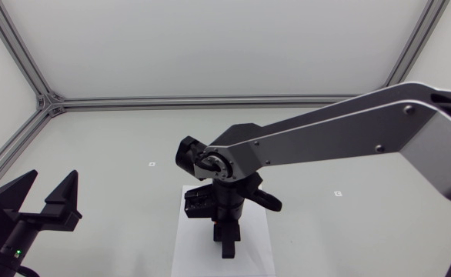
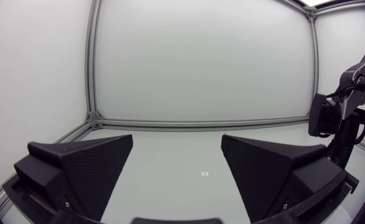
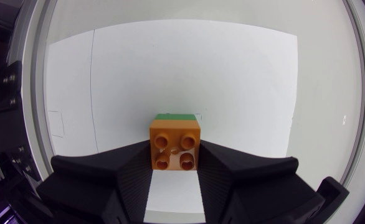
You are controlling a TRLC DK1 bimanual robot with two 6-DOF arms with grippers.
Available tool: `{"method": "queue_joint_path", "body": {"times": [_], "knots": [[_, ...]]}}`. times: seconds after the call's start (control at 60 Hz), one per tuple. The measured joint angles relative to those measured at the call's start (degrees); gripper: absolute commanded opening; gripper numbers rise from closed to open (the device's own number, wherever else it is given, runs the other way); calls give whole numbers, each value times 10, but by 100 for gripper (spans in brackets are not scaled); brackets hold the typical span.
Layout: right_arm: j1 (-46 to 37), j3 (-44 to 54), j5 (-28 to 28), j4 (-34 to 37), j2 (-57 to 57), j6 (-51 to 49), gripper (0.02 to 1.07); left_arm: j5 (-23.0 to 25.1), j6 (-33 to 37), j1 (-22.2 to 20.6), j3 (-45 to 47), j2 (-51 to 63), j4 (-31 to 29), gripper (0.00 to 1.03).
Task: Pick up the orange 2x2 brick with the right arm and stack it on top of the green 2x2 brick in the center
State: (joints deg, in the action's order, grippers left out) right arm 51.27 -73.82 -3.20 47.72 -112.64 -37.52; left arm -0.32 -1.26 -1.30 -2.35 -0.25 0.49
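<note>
1. Right gripper [image 3: 175, 148]: the fingers press on two opposite sides of the orange 2x2 brick [image 3: 174, 142], so it is clamped on the brick. Studs face the wrist camera.
2. Green 2x2 brick [image 3: 176, 116]: only a thin green strip shows just past the far edge of the orange brick, directly beneath it. Cannot tell whether the two are fully seated together.
3. Both bricks are over the white sheet [image 1: 188, 254] at the table's centre. In the right wrist view the bare sheet shows in the gap between the fingers.
4. Head view: the right arm [image 1: 341, 135] comes in from the right and reaches past the middle, with its gripper [image 1: 226, 248] pointing down at the sheet. The wrist and gripper body hide both bricks from this camera.
5. Left gripper [image 1: 53, 177]: fingers spread wide and holding nothing, near the table's left front, well apart from the sheet.
6. Left wrist view: beyond the spread fingers [image 2: 76, 168], the right arm stands at the right edge.
7. Other items: two small square markers [image 1: 152, 164] [image 1: 337, 192] on the table surface, one on each side of the sheet and apart from it.
</note>
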Motion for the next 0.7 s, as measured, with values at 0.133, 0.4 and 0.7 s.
{"method": "queue_joint_path", "body": {"times": [0.133,0.4,0.7], "knots": [[-3,0,0,-2,0,0,38,0,0,0,0,0,0,99],[-9,0,0,-2,0,0,38,0,0,0,0,0,0,99],[-6,0,0,-2,0,0,38,0,0,0,0,0,0,99]]}}
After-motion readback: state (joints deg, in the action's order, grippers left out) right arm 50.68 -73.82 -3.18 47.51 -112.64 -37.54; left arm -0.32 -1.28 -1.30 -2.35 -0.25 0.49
